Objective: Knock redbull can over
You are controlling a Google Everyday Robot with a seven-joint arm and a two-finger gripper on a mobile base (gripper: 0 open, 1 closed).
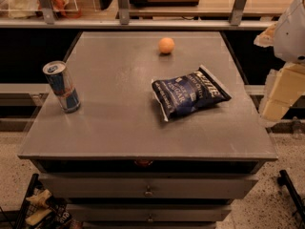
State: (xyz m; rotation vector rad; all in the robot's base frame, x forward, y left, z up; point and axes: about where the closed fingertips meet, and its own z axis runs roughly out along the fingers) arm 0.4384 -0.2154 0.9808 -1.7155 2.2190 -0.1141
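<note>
The redbull can (61, 87) stood upright near the counter's (119, 128) left edge, at the frame's middle left. The arm came down along the right frame edge, its tool (280, 95) beside the counter, well apart from the can. The tool was open.

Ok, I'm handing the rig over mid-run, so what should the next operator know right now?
Gripper: at the view's right edge, off the right side of the table, far from the can.
Can: upright near the table's left edge.
Bag lies right of centre; ball sits near the far edge.
Done: nothing, can not yet knocked over.
Left: reach across to the can and tip it.
</note>
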